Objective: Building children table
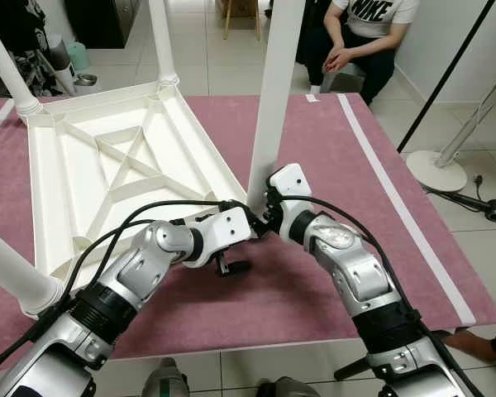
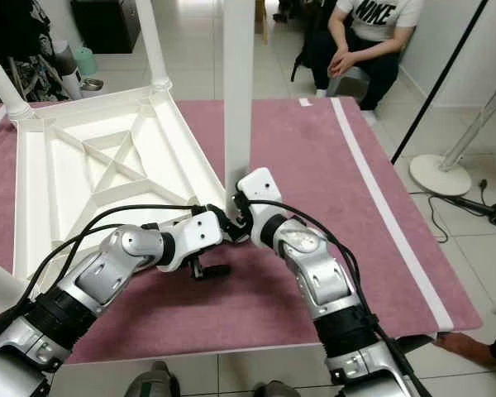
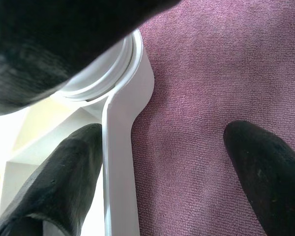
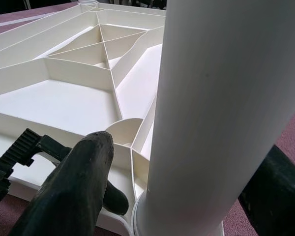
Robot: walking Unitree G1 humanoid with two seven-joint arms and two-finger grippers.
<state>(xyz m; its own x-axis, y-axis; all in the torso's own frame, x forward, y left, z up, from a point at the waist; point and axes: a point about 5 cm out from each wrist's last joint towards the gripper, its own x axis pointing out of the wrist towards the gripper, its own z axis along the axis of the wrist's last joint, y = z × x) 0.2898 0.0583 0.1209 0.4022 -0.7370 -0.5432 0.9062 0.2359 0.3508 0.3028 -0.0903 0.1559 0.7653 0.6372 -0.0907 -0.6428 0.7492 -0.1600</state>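
Both arms bent inward at the table's near corner.
The leg (image 1: pixel 274 91) is between the open fingers of the right gripper (image 4: pixel 187 196); the left gripper (image 3: pixel 162 162) is spread over the tabletop (image 1: pixel 107 157) rim.

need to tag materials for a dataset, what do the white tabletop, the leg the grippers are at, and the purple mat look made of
Tabletop: probably moulded plastic, matte white; thin ribs cross its underside.
Leg: likely the same plastic, smooth, slightly glossy tube, seamless.
Mat: carpet-like fabric; the left wrist view shows a short looped pile.
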